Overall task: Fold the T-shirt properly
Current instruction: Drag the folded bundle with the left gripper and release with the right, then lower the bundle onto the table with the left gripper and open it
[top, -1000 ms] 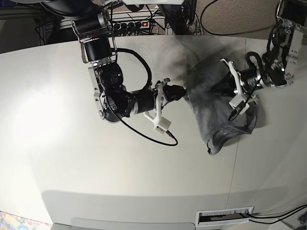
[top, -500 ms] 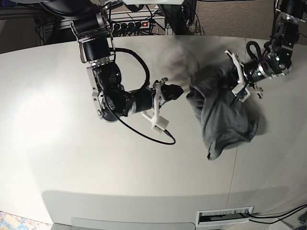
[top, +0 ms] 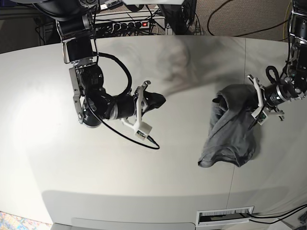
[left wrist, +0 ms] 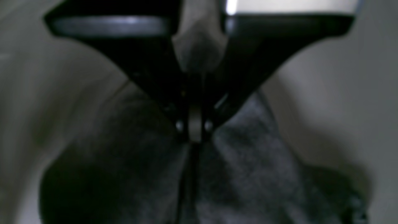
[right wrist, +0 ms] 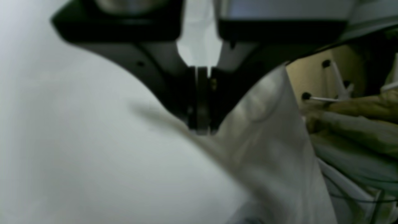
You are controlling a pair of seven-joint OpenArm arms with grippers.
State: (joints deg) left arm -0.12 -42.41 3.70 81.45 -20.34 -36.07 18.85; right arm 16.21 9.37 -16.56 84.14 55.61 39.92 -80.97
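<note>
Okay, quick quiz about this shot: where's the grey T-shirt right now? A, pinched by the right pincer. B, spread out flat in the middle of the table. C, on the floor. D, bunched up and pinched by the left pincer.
D: the T-shirt hangs in a bunch from the shut left pincer, while the right pincer, also shut, holds nothing and is apart from the cloth over the table.

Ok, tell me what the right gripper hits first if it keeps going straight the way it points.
Probably nothing but bare table. The right gripper is shut, empty and aimed toward the T-shirt, which lies well off, held by the left gripper. Depth is unclear, so it may touch the tabletop before reaching the cloth.
</note>
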